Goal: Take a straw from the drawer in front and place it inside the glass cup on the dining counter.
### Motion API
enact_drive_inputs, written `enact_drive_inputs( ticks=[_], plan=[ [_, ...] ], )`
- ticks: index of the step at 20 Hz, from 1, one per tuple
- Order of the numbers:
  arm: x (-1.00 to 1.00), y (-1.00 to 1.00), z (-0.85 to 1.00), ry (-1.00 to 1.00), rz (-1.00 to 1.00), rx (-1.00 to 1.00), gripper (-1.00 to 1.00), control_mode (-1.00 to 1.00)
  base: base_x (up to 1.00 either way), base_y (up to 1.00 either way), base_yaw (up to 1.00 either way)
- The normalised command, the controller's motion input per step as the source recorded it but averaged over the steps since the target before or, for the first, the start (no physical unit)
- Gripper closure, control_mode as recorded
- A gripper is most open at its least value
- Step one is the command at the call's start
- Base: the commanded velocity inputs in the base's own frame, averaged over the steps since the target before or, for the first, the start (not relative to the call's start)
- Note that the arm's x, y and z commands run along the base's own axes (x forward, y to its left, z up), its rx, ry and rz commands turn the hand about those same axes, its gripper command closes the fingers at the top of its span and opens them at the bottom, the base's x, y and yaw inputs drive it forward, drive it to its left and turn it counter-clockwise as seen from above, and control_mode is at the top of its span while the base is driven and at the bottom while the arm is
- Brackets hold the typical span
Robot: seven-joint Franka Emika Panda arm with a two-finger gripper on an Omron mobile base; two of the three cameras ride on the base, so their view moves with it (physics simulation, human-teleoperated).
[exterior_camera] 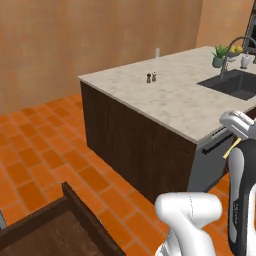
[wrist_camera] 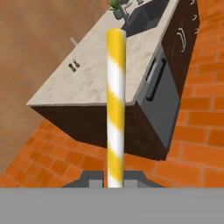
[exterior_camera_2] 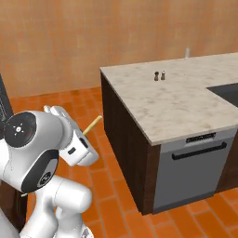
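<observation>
My gripper point(wrist_camera: 114, 181) is shut on the straw point(wrist_camera: 116, 100), a yellow and white striped stick that points straight out from between the fingertips. The straw point(exterior_camera_2: 93, 124) juts up and right from the gripper point(exterior_camera_2: 84, 135) over the tiled floor, short of the dining counter point(exterior_camera_2: 176, 100). It also pokes out as a tan stick, the straw point(exterior_camera: 232, 148), below the gripper point(exterior_camera: 238, 141). The glass cup point(exterior_camera: 157, 53) stands at the counter's far edge, and is seen too as the glass cup point(exterior_camera_2: 187, 52) and the glass cup point(wrist_camera: 73, 41). The drawer point(exterior_camera: 80, 206) stands pulled out at the lower left.
A pair of small shakers point(exterior_camera: 151, 77) stands on the dining counter point(exterior_camera: 165, 95) in front of the cup. A dark sink point(exterior_camera: 239, 84) with a tap and a potted plant point(exterior_camera: 218, 55) lie to the right. A grey dishwasher front point(exterior_camera_2: 195, 162) sits under the counter. Orange floor tiles point(exterior_camera: 40, 160) separate me from it.
</observation>
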Motion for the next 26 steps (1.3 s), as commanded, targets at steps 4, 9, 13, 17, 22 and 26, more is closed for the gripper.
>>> enact_drive_inputs(
  ticks=[4, 9, 13, 17, 22, 26],
  plan=[
    [0.0, 0.0, 0.0, 0.0, 0.0, 0.0, 1.0, 1.0, 1.0, -0.03, 0.16],
    [0.0, 0.0, 0.0, 0.0, 0.0, 0.0, 1.0, 1.0, 1.0, 0.0, 0.16],
    [0.0, 0.0, 0.0, 0.0, 0.0, 0.0, 1.0, 1.0, 1.0, 0.14, 0.08],
    [0.0, 0.0, 0.0, 0.0, 0.0, 0.0, 1.0, 1.0, 1.0, 0.4, 0.0],
    [0.0, 0.0, 0.0, 0.0, 0.0, 0.0, 1.0, 1.0, 1.0, 0.53, 0.0],
    [0.0, 0.0, 0.0, 0.0, 0.0, 0.0, 1.0, 1.0, 1.0, 0.65, 0.0]
  ],
)
